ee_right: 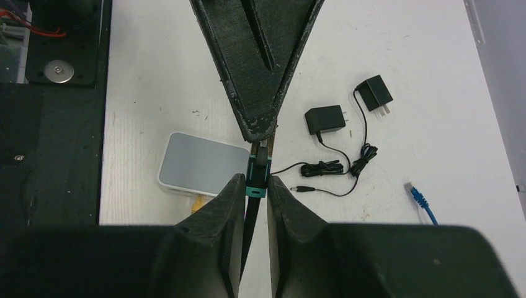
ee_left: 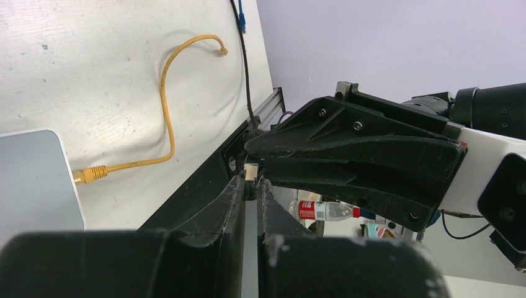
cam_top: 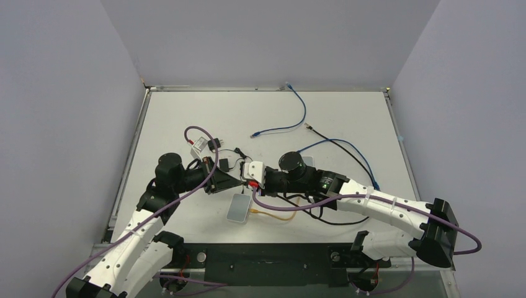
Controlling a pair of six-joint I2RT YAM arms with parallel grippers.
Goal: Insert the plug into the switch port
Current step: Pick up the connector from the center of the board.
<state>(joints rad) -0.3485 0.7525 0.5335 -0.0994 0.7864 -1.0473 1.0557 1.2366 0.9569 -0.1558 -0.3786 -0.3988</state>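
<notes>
On your left, the left pincer (ee_left: 251,186) reaches in toward the middle of the counter (cam_top: 186,118). Its fingers are pressed together on the pale tip of the plug (ee_right: 257,174). A black power adapter (ee_right: 324,118) lies just far of that pincer with its thin lead bundled beside it.

The plug hangs above the counter between the two pincers. Its long axis runs left to right in line with both, its tip points left into the left pincer, and its black cable trails right. It is a small dark body with a teal collar round it.

Below it and slightly nearer to you, the white box (cam_top: 238,209) lies flat with its pale grey broad face up and its corners rounded. Its long axis runs near to far. The switch port (ee_right: 180,189) sits in the long edge that faces right. You cannot make out the separate sockets.

The right pincer (ee_right: 255,181) comes in from the right, its fingers nearly together and touching both sides of the teal collar. A blue cable (ee_right: 419,197) ends on the counter far of the pincers. A yellow cable (ee_left: 162,93) is plugged into the box's right edge and curls away to the right.
</notes>
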